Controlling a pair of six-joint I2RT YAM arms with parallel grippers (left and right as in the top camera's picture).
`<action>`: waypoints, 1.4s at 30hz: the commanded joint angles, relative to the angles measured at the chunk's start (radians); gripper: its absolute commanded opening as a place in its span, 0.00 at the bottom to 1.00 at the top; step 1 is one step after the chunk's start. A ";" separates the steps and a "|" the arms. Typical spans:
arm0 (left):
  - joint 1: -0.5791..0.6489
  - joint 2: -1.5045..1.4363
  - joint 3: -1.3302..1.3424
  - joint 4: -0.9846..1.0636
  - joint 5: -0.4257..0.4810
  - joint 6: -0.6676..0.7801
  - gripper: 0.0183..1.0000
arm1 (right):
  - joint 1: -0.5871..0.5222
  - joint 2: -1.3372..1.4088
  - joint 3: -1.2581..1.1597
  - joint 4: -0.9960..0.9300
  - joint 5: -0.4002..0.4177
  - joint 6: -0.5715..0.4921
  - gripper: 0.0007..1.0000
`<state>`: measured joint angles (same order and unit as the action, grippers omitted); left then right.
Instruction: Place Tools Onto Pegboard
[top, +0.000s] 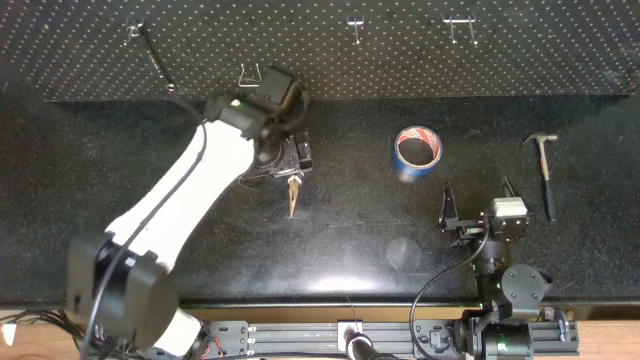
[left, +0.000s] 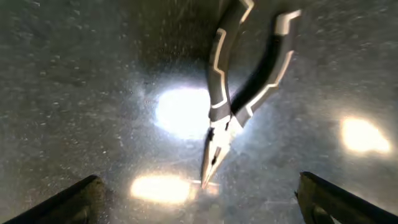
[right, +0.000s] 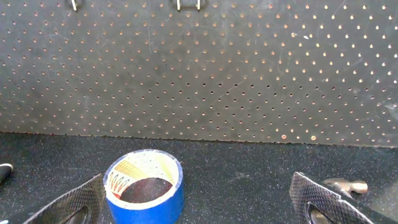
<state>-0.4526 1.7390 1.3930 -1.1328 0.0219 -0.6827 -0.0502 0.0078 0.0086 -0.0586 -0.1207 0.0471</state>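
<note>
We see the pliers (top: 293, 195) lying flat on the black bench (top: 120, 150) just left of the middle of the top view. They are directly beneath the left pincer (top: 287, 160), which hangs over their handle end. Their long axis runs up and down that frame, nose toward the lower edge and handles toward the pegboard (top: 400, 60) across the top. In the left wrist view the pliers (left: 227, 106) lie between the two spread fingers (left: 74, 199), touched by neither, so the left pincer (left: 199, 208) is open and holds nothing. The line between the fingers crosses the tool's long axis, which we judge is what the coming grasp depends on. The left arm is much the nearer one. The right pincer (top: 478, 205) sits low at the right of the top view, likewise open and holding nothing. The blue tape roll (top: 417, 152) is just up and left of it, and the hammer (top: 544, 170) is at its right, shaft upright in the frame. We see no containers; the tape roll (right: 144, 186) has nothing in its core. On the pegboard a slim tool (top: 155, 58) hangs at upper left, a hook (top: 250, 72) sits just above the left pincer, and more hooks (top: 460, 28) stand at upper right.
</note>
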 joint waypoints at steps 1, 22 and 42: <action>0.010 0.137 0.036 -0.002 -0.010 0.140 0.99 | 0.006 -0.007 -0.005 -0.003 0.005 -0.006 0.98; 0.008 0.411 0.247 0.032 0.058 0.243 0.99 | 0.006 -0.007 -0.005 -0.003 0.005 -0.006 0.97; 0.008 0.430 0.243 0.029 0.050 0.228 0.78 | 0.006 -0.007 -0.005 -0.003 0.005 -0.006 0.98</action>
<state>-0.4458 2.1399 1.6169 -1.1061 0.0681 -0.4496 -0.0502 0.0082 0.0086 -0.0589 -0.1207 0.0467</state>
